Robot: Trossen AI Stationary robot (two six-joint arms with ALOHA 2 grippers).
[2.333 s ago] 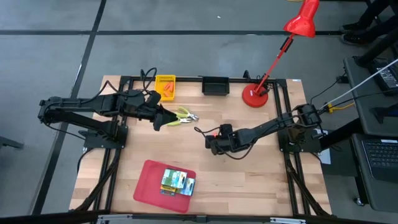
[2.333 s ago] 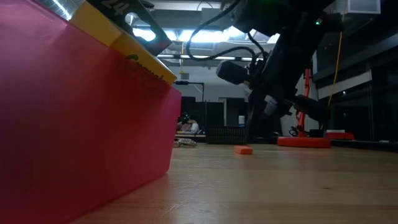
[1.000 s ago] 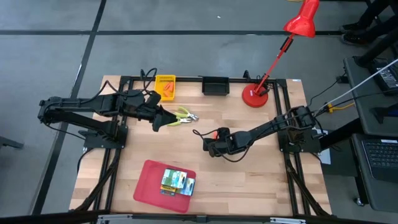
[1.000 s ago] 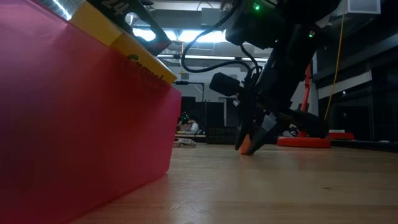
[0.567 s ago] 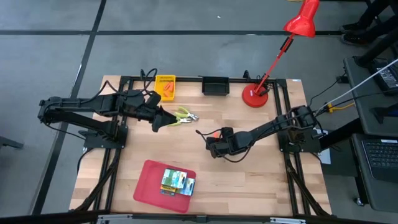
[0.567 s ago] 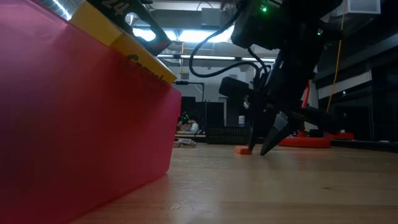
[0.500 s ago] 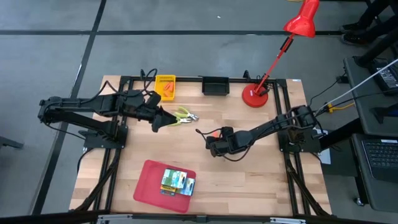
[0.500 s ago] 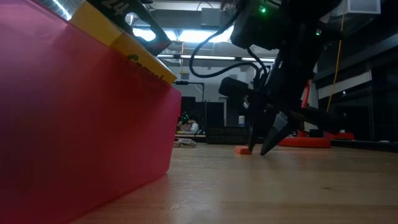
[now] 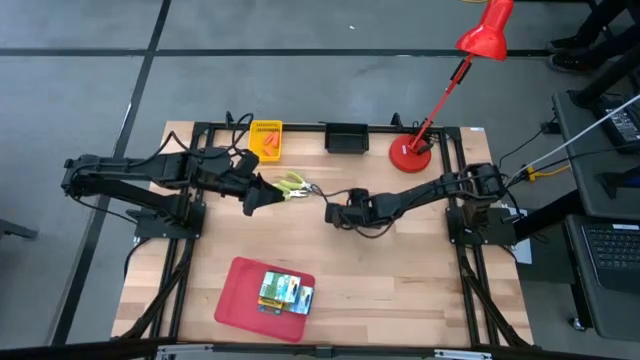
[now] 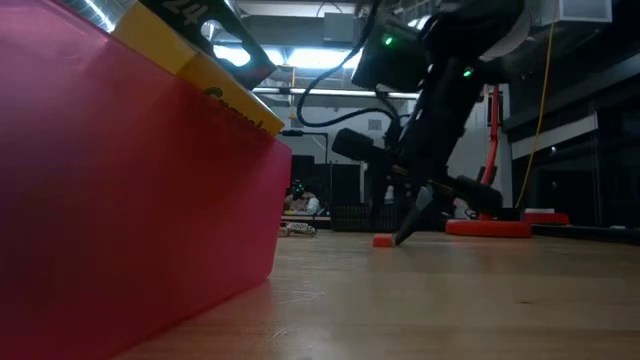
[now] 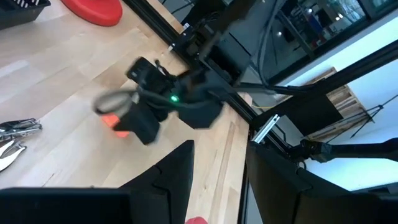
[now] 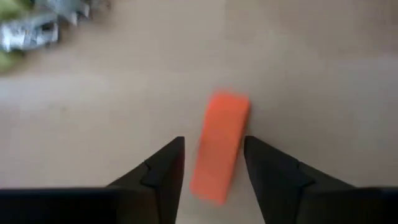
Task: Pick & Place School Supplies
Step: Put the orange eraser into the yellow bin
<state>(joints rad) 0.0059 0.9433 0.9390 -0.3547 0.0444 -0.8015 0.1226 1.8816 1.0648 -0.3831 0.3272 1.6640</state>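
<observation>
Orange piece [image 12: 220, 145] lies flat on the wooden surface [image 9: 400, 280], long axis running nearly parallel to the right gripper [image 12: 211, 163] fingers, near end between their spread tips, far end beyond them. Left gripper [image 11: 217, 171] hovers released beside the yellow-green implements [image 9: 290, 184].

"24" readable on dark box, partial lettering on yellow box [image 10: 215, 75]

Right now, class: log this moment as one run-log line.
right gripper: open, straddling orange piece on table | left gripper: waiting by pliers
</observation>
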